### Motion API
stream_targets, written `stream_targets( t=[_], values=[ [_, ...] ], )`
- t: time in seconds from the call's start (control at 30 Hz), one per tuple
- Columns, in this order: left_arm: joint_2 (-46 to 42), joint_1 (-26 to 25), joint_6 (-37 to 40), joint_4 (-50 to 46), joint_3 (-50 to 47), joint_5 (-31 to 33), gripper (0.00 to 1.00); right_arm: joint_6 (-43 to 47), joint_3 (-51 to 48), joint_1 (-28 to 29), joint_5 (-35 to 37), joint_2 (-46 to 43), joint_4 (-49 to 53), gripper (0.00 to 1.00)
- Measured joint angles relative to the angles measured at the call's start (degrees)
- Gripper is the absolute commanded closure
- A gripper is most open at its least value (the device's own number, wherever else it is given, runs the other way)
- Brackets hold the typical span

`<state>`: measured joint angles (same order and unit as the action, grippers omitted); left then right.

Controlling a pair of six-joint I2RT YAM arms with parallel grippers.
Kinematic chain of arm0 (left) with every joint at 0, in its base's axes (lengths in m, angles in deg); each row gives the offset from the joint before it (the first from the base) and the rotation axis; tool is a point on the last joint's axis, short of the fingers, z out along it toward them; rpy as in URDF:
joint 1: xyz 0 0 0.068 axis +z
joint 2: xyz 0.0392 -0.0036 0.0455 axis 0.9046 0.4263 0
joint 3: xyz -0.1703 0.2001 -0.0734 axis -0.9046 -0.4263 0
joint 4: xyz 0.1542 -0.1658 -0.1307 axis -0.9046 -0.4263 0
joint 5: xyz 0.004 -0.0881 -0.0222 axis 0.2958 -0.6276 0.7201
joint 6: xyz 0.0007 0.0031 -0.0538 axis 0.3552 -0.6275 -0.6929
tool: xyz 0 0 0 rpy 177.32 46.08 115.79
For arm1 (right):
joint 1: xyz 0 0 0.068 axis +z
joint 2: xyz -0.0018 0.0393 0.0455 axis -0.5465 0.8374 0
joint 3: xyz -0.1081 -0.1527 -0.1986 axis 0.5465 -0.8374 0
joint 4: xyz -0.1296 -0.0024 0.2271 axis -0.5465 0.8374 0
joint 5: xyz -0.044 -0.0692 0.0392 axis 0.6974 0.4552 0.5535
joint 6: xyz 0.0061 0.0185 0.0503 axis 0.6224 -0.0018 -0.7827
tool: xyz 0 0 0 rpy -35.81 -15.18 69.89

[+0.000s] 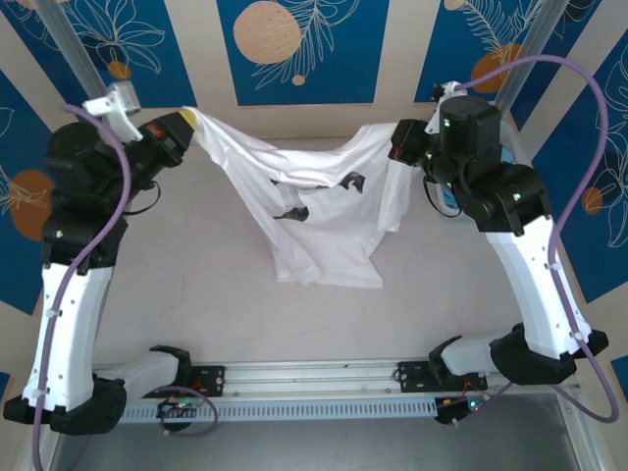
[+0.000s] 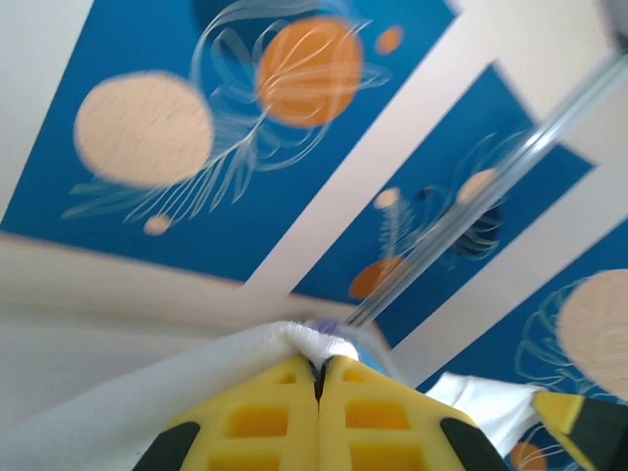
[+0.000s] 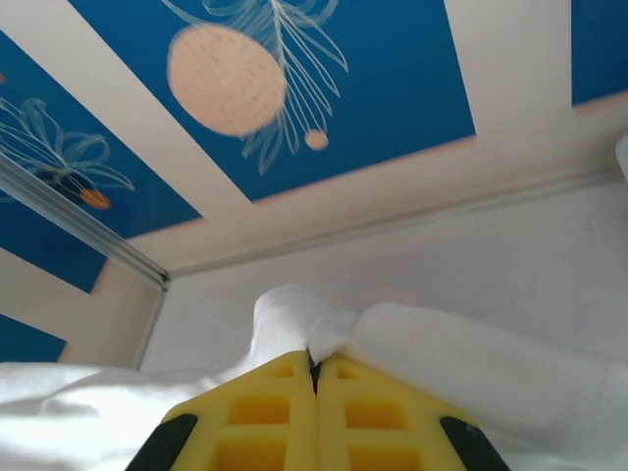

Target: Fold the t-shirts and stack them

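Over the table point(image 1: 196, 314), white t-shirt point(image 1: 324, 235) hangs crumpled, dark-marked, sagging.

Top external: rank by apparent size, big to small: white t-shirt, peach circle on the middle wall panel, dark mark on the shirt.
1. white t-shirt, by far.
2. peach circle; it is on the farther wall, so true size is unsure.
3. dark mark, partly creased.
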<state>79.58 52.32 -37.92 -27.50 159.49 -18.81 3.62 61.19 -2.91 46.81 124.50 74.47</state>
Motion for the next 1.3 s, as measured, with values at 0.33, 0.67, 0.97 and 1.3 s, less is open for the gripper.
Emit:
stream_targets(
  t=[0.33,0.67,0.97,1.3],
  values=[
    [0.0,-0.1,1.4,3.7,6.7,0.2,1.0,2.9,2.5,1.9,3.4,-1.4,-6.1,0.99],
    [40.9,0.4,3.0,-8.4,25.0,15.4,0.15,-4.6,13.7,-14.0,3.4,33.1,5.6,0.45],
    [45.8,-0.8,2.0,-27.7,18.1,24.1,0.16,-7.5,28.4,-18.3,0.1,46.7,29.0,0.35],
    [19.4,-5.9,-4.1,-25.9,-34.1,12.2,0.22,-10.1,-39.1,-11.8,-14.9,5.6,11.5,0.38]
  ],
)
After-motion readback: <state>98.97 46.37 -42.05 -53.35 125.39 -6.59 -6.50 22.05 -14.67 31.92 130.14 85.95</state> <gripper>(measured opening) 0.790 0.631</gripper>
